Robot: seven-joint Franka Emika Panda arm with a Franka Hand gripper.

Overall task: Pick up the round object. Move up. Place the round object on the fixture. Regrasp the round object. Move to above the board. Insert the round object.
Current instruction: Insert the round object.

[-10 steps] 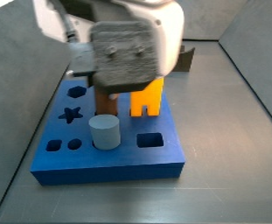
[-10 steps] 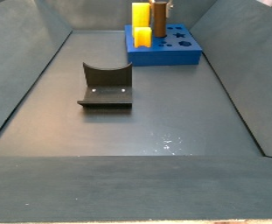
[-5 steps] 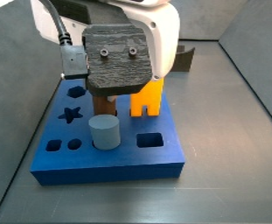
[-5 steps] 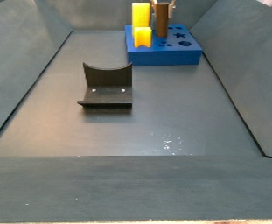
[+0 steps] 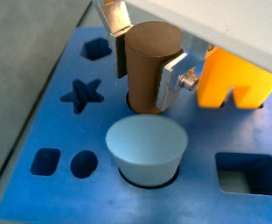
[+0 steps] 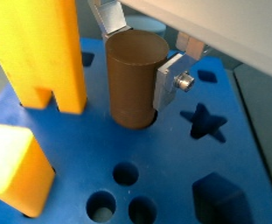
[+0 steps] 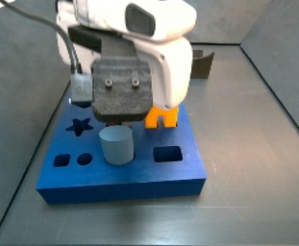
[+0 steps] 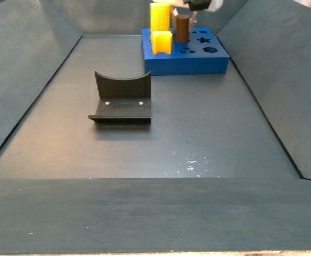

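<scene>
While pinching the round object (image 5: 152, 66) upright, gripper (image 5: 142, 63) sits low over the board (image 5: 56, 131), peg bottom entering its hole. Could jam if tilted. Grey cylinder (image 5: 148, 150) just beside; orange block (image 5: 237, 77) close.

A robotics lab: grey walled test bin (image 8: 64, 100).

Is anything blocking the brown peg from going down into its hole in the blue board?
Nothing visible does. The gripper holds the round object upright, its lower end already in the board's round hole, beside the grey cylinder.
</scene>
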